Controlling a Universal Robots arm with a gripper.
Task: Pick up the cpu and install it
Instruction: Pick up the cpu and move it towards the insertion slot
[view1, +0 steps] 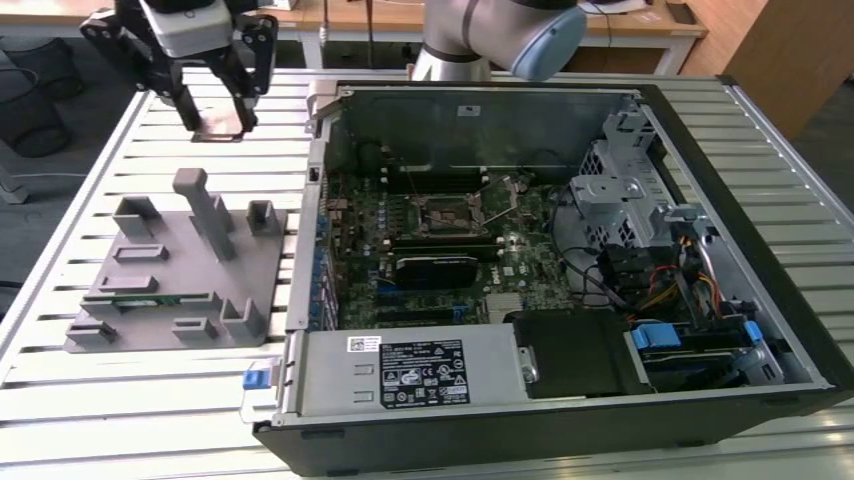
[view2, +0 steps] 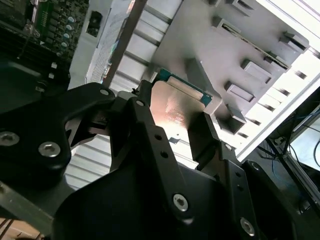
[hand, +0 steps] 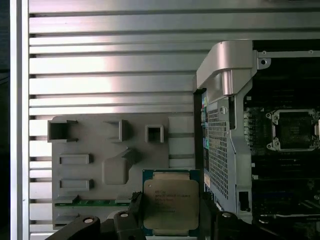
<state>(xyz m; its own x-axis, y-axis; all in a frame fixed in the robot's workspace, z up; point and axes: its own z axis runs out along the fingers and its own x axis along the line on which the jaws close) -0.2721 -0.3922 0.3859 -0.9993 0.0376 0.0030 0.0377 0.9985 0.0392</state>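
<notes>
Above the slatted table (view1: 134, 400) at the exterior view's left, we see the gripper (view1: 224, 126) clamped on the cpu (hand: 171, 207) by two opposite edges, pale metal top facing the first wrist view, gray fixture (view1: 174, 270) near it, socket frame (view1: 447, 212) well apart inside the open computer case (view1: 534, 435)

soft daylight falls evenly on the slatted metal table (view1: 134, 395), and in the exterior view its pale slats shine without hard shadows. the open computer case (view1: 467, 120) is dimmer inside, its board shaded by the walls. in the first wrist view broad bands of glare run along the slats, while the case interior sinks almost to black. in the second wrist view the cpu (view2: 175, 107) catches a warm pinkish sheen, a strip of table is blown out to white, and the gripper (view2: 172, 120), close to the lens, is a dark, soft-edged mass.
</notes>
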